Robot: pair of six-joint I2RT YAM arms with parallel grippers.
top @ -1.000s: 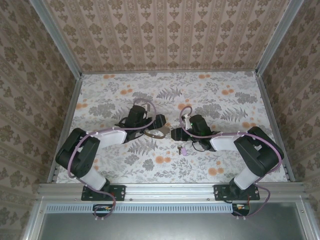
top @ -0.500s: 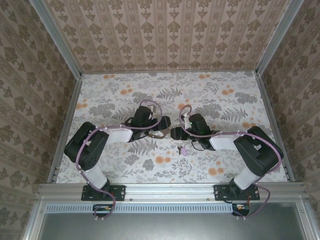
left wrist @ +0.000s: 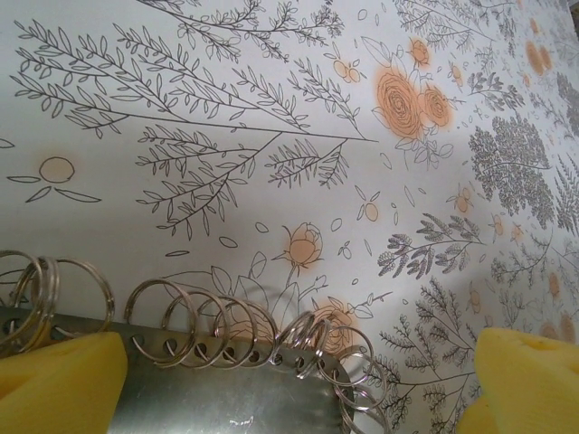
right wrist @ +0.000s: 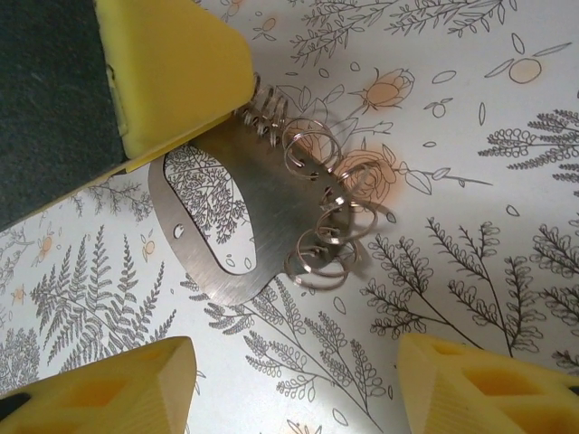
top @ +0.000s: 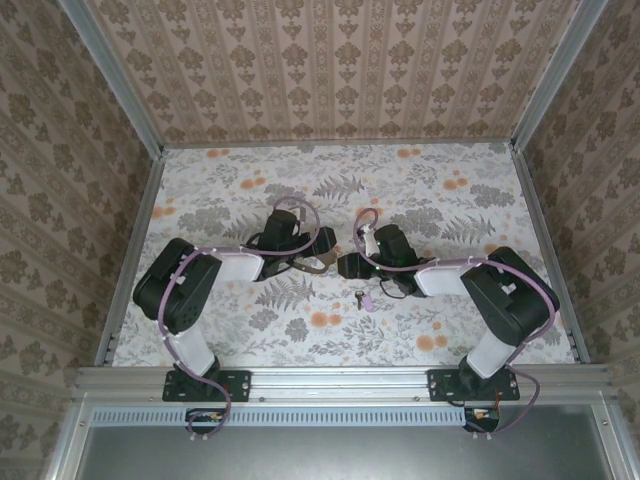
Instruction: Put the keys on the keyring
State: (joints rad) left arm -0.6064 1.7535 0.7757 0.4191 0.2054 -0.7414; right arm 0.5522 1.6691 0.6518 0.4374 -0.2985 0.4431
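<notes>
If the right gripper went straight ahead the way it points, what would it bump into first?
Probably the keyring, lying just ahead of the open right gripper; depth is hard to judge.

Key [top: 362,299] before keyring [top: 318,262]; on table [top: 450,200].

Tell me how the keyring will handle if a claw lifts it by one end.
The keyring looks like a thin, flat metal plate, so it is probably stiff and light for its length. Its shiny, smooth face may be slippery to pinch. The loose wire rings along its edge would likely swing and could snag.
</notes>
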